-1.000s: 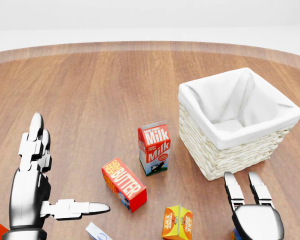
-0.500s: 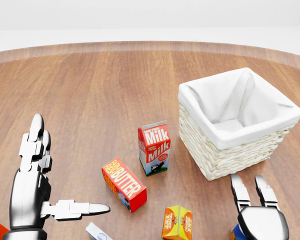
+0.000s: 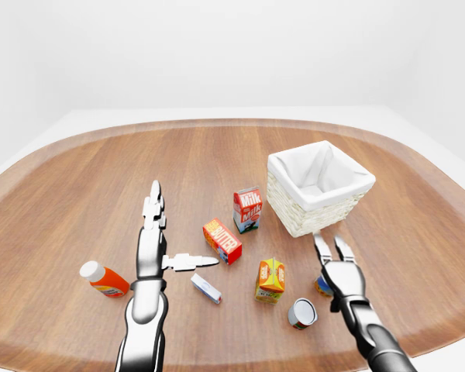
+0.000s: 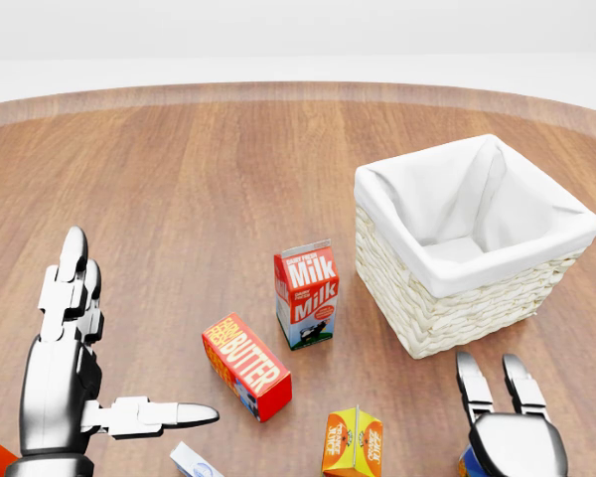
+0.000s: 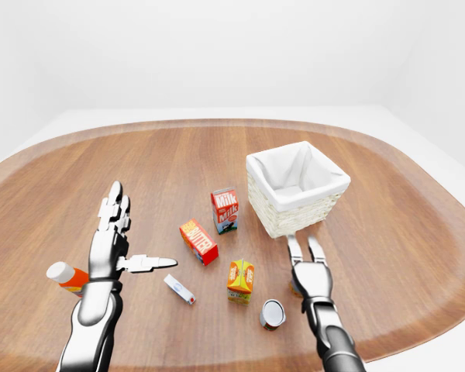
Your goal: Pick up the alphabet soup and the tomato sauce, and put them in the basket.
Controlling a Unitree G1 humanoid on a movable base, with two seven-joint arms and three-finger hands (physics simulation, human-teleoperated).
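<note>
The wooden tabletop (image 3: 85, 194) fills the views. On it, toward the right of the left-eye view, stands the wicker basket (image 3: 319, 186) with a white cloth lining, upright and holding nothing that shows. The left hand (image 3: 156, 248) hovers over the tabletop at the left, its fingers (image 3: 153, 203) straight and close together, thumb pointing right, holding nothing. The right hand (image 3: 338, 271) sits just below the basket, its fingers (image 4: 471, 383) pointing up toward it, extended and open; a can (image 3: 322, 287) with a blue and orange label shows partly beneath the palm, but which soup or sauce it is cannot be told. A second can (image 3: 301, 313) stands upright just left of that hand, metal end facing the camera. Between the hands stand a milk carton (image 3: 247, 209), a butter box (image 3: 222, 240) and an orange juice carton (image 3: 270, 280). An orange bottle (image 3: 104, 280) lies at the far left, and a small white box (image 3: 206, 288) lies near the left thumb.
</note>
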